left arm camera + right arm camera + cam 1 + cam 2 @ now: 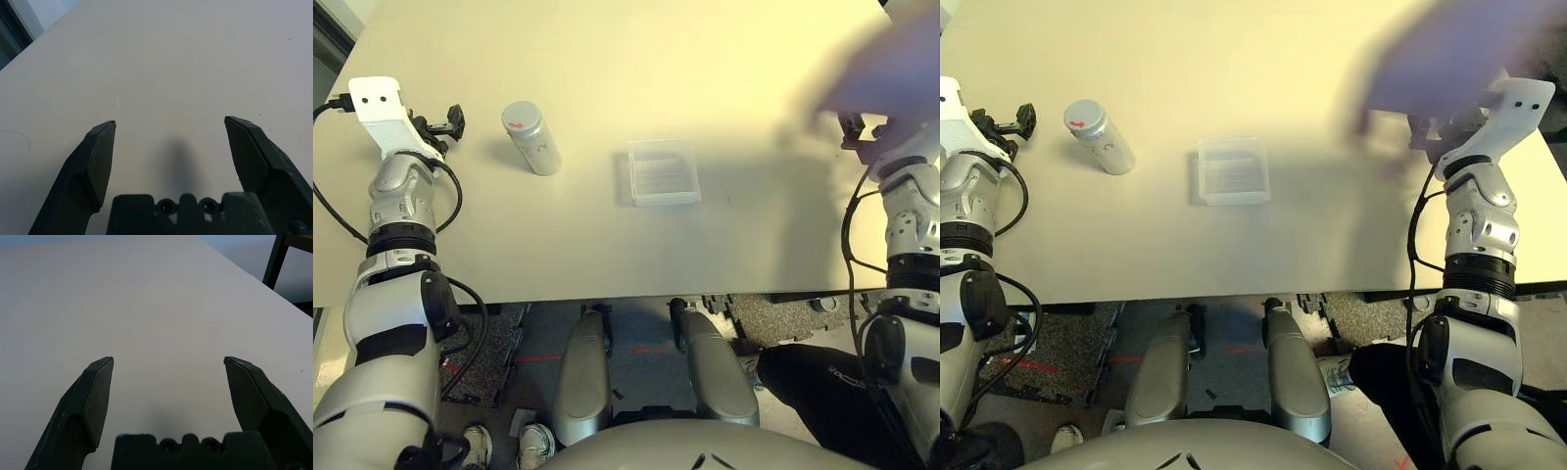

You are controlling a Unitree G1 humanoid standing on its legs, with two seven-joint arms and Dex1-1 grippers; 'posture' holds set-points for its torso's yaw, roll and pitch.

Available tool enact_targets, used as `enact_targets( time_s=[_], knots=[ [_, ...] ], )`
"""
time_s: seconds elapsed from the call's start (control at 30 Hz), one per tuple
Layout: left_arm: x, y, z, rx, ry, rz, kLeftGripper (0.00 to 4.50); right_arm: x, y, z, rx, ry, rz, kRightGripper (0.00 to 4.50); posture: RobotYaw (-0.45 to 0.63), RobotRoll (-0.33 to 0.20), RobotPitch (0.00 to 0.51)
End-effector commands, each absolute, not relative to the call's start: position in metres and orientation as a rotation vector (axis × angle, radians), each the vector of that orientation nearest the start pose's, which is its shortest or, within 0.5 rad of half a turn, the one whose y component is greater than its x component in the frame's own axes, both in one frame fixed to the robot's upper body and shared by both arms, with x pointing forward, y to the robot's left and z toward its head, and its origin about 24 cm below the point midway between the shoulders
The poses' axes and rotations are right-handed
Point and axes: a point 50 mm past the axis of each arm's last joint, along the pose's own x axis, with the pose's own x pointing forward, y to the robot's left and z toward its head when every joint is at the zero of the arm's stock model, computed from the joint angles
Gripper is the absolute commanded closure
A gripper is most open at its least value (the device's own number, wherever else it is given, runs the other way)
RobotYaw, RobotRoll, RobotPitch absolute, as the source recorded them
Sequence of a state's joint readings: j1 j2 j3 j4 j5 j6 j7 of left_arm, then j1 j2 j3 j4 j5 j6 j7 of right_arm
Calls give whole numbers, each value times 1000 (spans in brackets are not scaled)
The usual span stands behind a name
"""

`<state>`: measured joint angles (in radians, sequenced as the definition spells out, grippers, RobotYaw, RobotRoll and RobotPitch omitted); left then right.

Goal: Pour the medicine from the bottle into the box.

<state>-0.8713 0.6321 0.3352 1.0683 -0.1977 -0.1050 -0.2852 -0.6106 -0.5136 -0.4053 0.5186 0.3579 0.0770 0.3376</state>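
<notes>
Seen from above, a pale table (607,255) lies in front of me, its straight near edge crossing below everything on it. My left gripper (170,122) is over the table's left part, jaws wide apart with only bare tabletop between them. My right gripper (169,358) is over the right part, also wide apart and gripping nothing. Each wrist view shows a table side edge running off at a slant; a dark frame (275,264) stands beyond the right one.

The bottle (536,147), silvery grey, stands upright between my left gripper and the box (664,174), touching neither. Its long axis is vertical, with the round grey cap (521,116), marked in red, pointing up. The clear square box sits flat, open side up, its front side roughly in line with the table's near edge. Bare table separates bottle and box, and more open room lies in front of both, reaching to the near edge. To the right of the box, open tabletop crossed by a broad shadow runs towards my right gripper. A purple shape (891,78), too smeared to make out, hangs over that gripper. Below the table, a person's dark trouser leg (818,392) shows on the right.
</notes>
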Motion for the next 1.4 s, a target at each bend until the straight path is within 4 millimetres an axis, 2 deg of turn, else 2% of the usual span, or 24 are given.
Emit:
enact_targets(
  time_s=[0.03, 0.27, 0.43, 0.6, 0.73, 0.83, 1.03, 1.27, 1.4],
  knots=[
    [362, 337, 159, 41, -66, 208, 41, 335, -317, 163, 77, -211, -81, 0, 28, 0, 277],
    [364, 331, 158, 43, -67, 160, 41, 336, -316, 166, 70, -214, -58, 0, 7, 0, 273],
    [360, 332, 165, 59, -59, 38, 41, 333, -315, 174, 52, -208, -5, 0, 25, 0, 262],
    [335, 348, 185, 102, -37, -140, 41, 328, -302, 184, 18, -159, 126, 0, 38, 0, 260],
    [316, 348, 194, 100, -2, -252, 41, 325, -297, 189, 17, -122, 183, 0, 69, 0, 264],
    [307, 335, 199, 81, 49, -386, 41, 327, -298, 190, 12, -112, 188, 0, 68, 0, 272],
    [294, 310, 195, 66, 181, -611, 41, 324, -291, 191, 12, -106, 233, 0, 54, 0, 285],
    [285, 308, 189, 98, 285, -684, 41, 316, -277, 191, 5, -83, 309, 0, 37, 0, 294],
    [290, 304, 187, 107, 261, -685, 41, 314, -266, 198, -5, -87, 354, 0, 25, 0, 292]
  ],
)
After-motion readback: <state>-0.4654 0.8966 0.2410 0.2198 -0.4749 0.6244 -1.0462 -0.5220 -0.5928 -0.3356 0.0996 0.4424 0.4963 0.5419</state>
